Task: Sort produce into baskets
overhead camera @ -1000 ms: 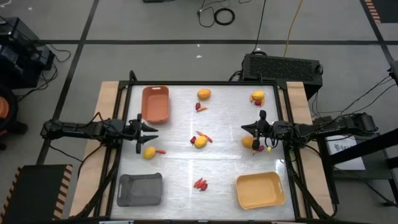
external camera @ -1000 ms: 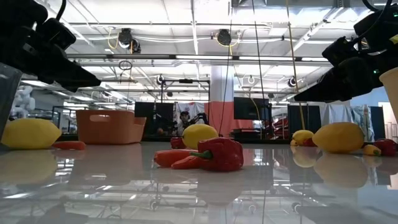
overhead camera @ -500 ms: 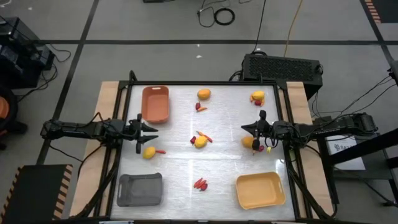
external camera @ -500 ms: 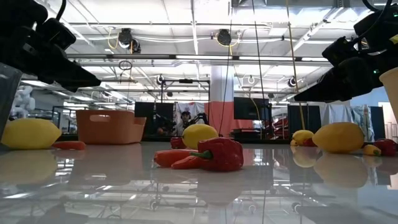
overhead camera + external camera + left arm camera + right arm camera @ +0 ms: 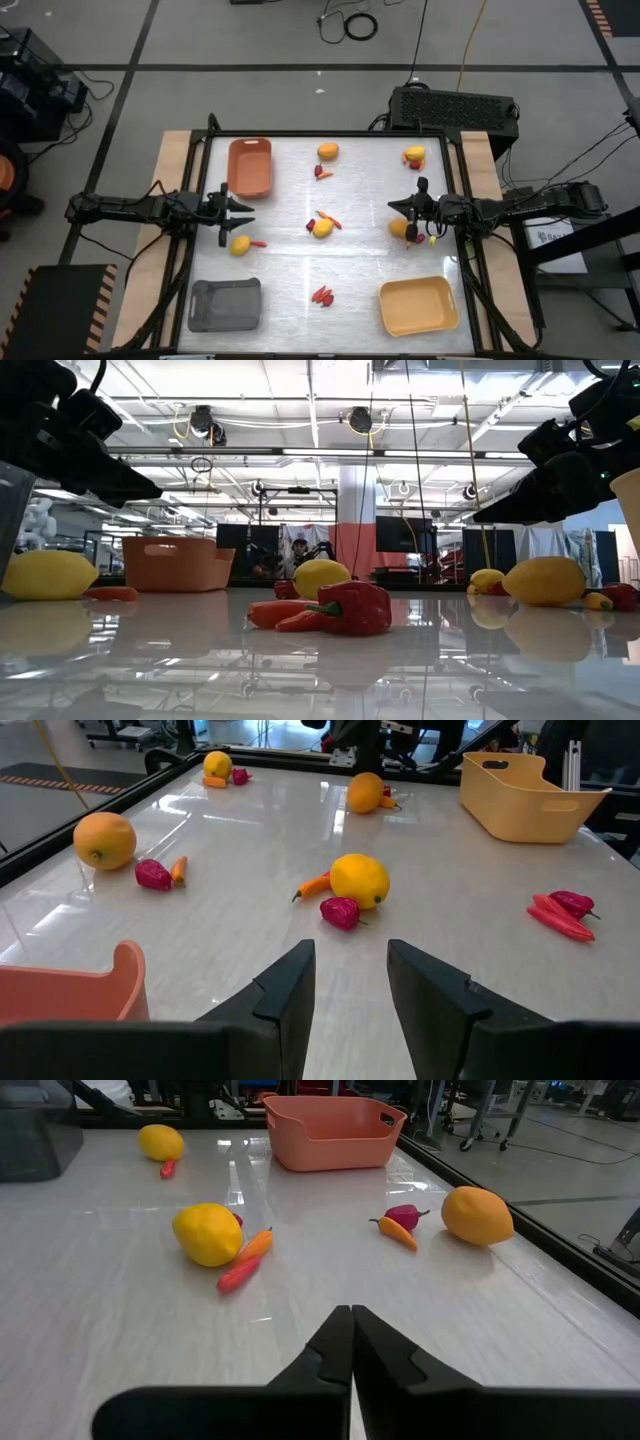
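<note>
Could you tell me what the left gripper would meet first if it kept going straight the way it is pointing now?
Probably the small red pepper beside the middle lemon. The left gripper, open and empty, points across the table at that cluster, with only bare tabletop showing between. Height is unclear, so it might pass above them.

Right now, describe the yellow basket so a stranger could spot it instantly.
Looking down on the white table, go to the near corner on the right arm's side, just below the right pincer. The yellow basket sits there, empty; the grey basket and orange-brown basket are both on the left arm's side.
</note>
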